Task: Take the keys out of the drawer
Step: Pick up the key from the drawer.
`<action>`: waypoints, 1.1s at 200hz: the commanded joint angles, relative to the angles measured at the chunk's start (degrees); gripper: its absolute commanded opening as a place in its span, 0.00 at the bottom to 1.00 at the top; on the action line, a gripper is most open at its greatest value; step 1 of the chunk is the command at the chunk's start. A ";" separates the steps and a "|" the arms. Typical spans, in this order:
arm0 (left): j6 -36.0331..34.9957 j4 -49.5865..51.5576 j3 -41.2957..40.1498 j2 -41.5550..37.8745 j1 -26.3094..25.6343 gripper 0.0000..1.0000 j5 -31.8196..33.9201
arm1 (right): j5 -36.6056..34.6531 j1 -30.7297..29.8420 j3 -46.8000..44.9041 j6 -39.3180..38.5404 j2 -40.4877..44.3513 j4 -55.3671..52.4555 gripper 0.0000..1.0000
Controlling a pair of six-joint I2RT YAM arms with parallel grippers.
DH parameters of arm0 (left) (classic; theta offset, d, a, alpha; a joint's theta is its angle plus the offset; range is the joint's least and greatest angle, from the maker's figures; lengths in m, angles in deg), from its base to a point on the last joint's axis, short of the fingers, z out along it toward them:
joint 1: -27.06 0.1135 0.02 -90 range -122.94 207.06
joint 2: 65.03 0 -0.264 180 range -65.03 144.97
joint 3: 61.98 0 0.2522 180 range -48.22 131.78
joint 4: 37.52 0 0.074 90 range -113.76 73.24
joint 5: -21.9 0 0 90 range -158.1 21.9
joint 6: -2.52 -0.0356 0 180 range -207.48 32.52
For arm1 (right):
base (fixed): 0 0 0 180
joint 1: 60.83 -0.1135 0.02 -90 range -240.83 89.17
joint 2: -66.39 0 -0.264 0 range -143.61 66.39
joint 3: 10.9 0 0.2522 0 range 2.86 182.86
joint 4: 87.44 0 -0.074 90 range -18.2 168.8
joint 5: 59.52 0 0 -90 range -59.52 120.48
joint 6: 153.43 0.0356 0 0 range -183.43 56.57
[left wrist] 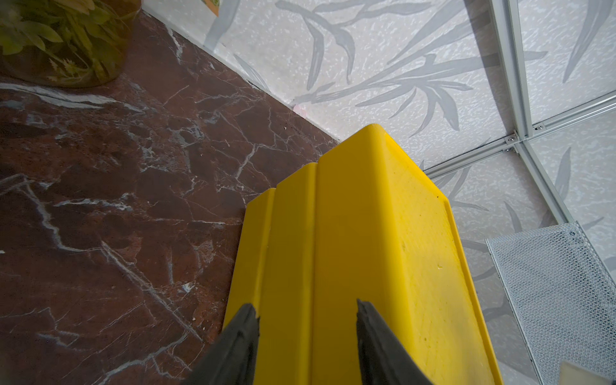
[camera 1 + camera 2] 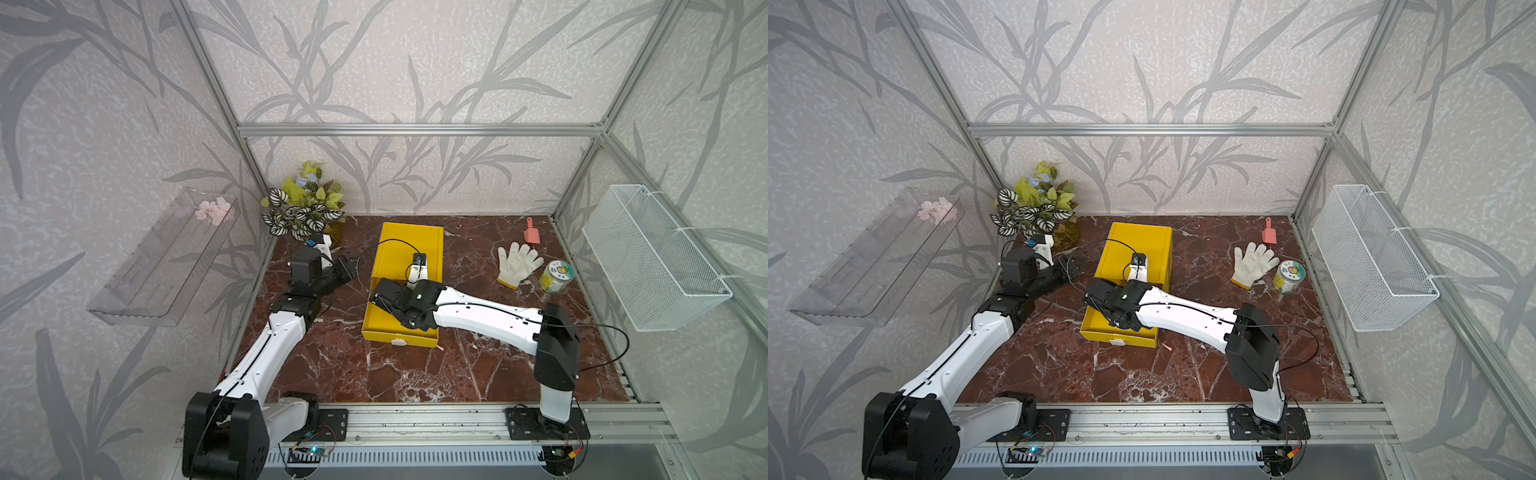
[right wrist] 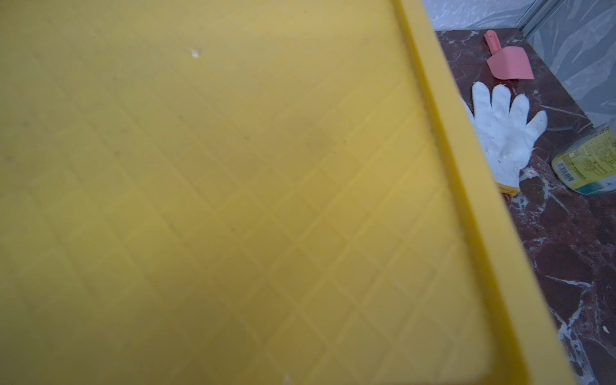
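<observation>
Brown marbled tabletop [image 2: 478,365] under leaf-patterned walls [image 2: 415,62]; mid-frame in both top views stands a yellow cabinet [image 2: 409,245], its drawer [image 2: 399,337] pulled out toward the lower edge. The right gripper [image 2: 384,297] dips into the drawer and covers its inside, so the keys cannot be made out, nor how its jaws stand. The left gripper [image 2: 348,266], just left of the cabinet, has its fingers [image 1: 245,330] partly open.
</observation>
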 commanded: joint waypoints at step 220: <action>-0.66 0.69 0.27 0.86 1.04 0.49 -1.71 | -0.88 -1.20 -4.50 -4.97 5.57 3.52 0.00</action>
